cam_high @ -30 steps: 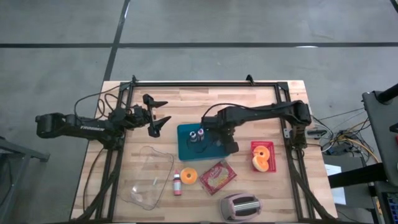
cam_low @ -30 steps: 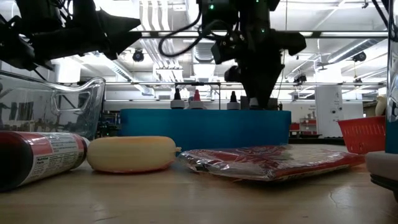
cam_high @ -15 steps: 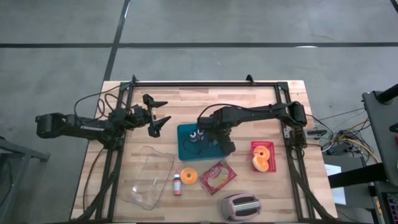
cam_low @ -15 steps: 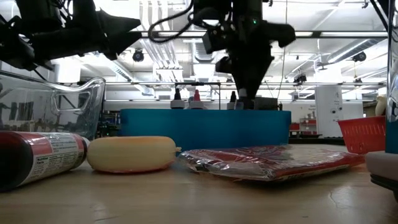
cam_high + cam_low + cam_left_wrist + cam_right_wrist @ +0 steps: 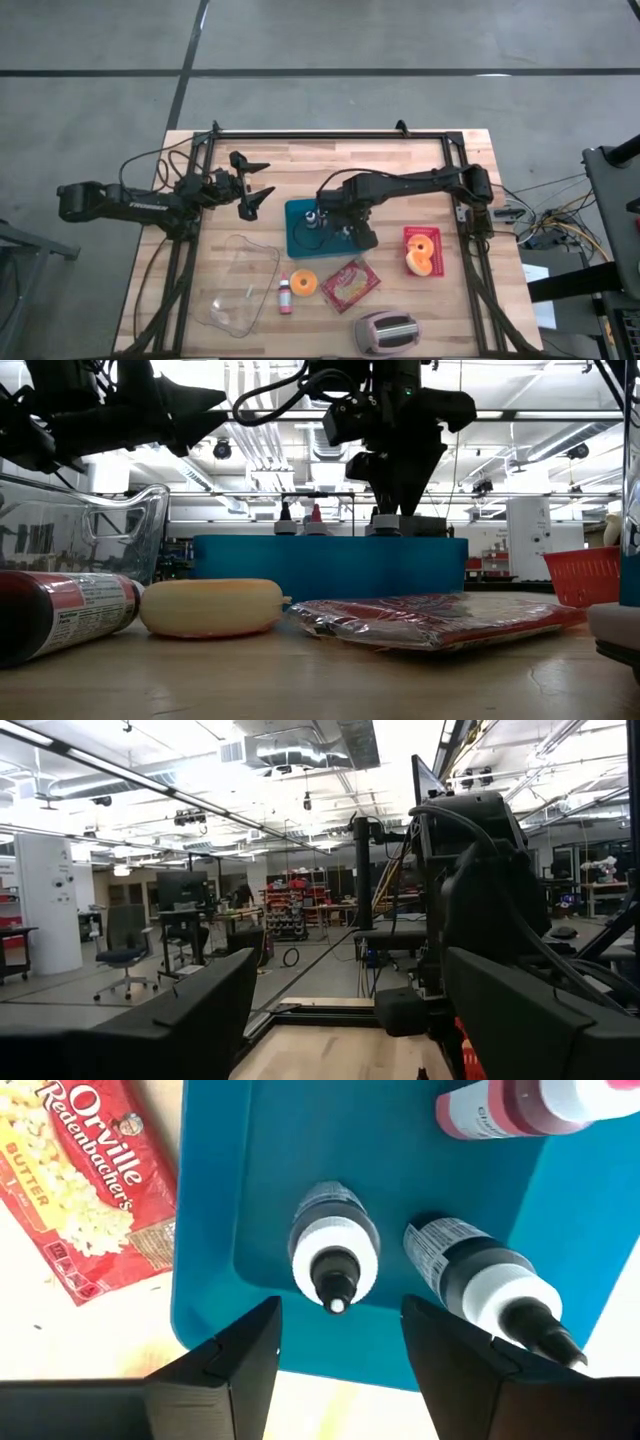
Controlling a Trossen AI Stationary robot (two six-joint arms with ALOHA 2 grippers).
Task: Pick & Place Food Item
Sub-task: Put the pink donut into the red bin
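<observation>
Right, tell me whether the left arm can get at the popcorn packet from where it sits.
Probably not easily: the left gripper hangs open at the table's far-left side, and the glass dish, the teal tray and the right gripper lie towards the popcorn packet.

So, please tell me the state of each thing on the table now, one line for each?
Left gripper: open, empty, raised at the table's left.
Right gripper: open, above the teal tray.
Black dropper bottle: upright in the tray, released.
Second black bottle: upright beside it.
Red bottle: in the tray.
Popcorn packet: flat on the table.
Glass jug: empty.
</observation>
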